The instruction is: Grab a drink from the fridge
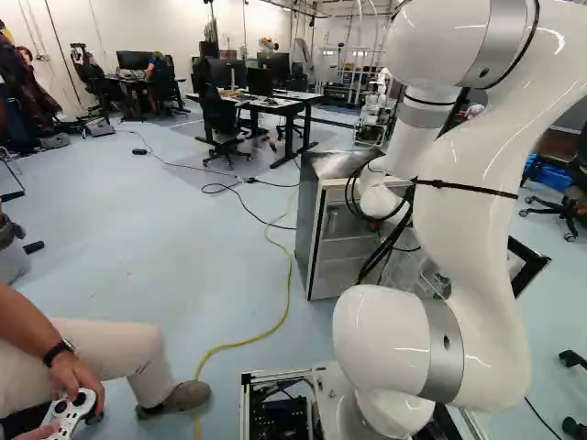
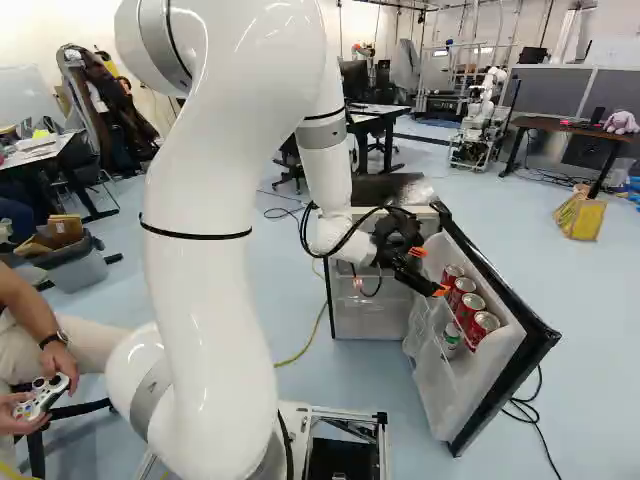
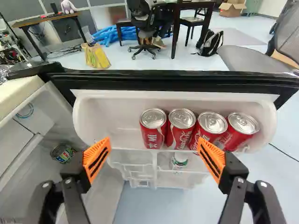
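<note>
- Two orange pads stand wide apart on the fingers of the black gripper; its jaws are released, with nothing grasped between them.
- Four red cans stand side by side in the upper door shelf, ahead of the gripper – one fingertip overlaps the third and fourth cans in the wrist view, and whether it touches them I cannot tell.
- One white-topped container with green on it sits in the lower door shelf, beneath the row of cans.
- One dark can with a multicoloured side stands within the fridge body, beside the gripper.
- The fridge has its door swung open, black along the rim and white inside.
- The white arm rises from its joint and bends toward the open fridge, with black cables looped near the wrist.
- A yellow cable runs along the pale blue floor, on the side of the fridge away from the open door.
- Further off, a yellow bag stands on the floor near a wooden-topped table – a plush toy sits on that table.
</note>
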{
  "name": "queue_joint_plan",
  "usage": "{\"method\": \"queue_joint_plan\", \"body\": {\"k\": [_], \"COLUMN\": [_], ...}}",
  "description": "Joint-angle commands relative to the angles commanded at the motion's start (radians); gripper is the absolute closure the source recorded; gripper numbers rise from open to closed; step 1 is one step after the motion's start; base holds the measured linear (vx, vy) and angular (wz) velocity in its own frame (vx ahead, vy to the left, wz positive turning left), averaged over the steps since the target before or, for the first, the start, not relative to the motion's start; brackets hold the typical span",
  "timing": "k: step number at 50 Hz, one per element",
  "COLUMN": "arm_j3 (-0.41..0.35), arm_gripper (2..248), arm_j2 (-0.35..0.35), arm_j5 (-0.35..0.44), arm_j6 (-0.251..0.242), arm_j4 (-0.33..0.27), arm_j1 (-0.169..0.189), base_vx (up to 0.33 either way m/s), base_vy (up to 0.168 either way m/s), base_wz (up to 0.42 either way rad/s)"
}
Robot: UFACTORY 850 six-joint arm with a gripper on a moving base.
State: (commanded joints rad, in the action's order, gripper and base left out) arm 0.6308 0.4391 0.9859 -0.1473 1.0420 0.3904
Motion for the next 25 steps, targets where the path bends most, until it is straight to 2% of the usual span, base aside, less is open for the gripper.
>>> {"method": "queue_joint_plan", "body": {"k": [1,5,6,11,12,16,17,25], "arm_j3": [0.0,0.0,0.0,0.0,0.0,0.0,0.0,0.0], "arm_gripper": [11,11,25,25,37,37,49,54], "arm_j2": [0.0,0.0,0.0,0.0,0.0,0.0,0.0,0.0], "arm_j5": [0.0,0.0,0.0,0.0,0.0,0.0,0.0,0.0], "arm_j6": [0.0,0.0,0.0,0.0,0.0,0.0,0.0,0.0], "arm_j4": [0.0,0.0,0.0,0.0,0.0,0.0,0.0,0.0], "arm_j1": [0.0,0.0,0.0,0.0,0.0,0.0,0.0,0.0], "base_vx": [0.0,0.0,0.0,0.0,0.0,0.0,0.0,0.0], "base_vy": [0.0,0.0,0.0,0.0,0.0,0.0,0.0,0.0], "base_wz": [0.0,0.0,0.0,0.0,0.0,0.0,0.0,0.0]}}
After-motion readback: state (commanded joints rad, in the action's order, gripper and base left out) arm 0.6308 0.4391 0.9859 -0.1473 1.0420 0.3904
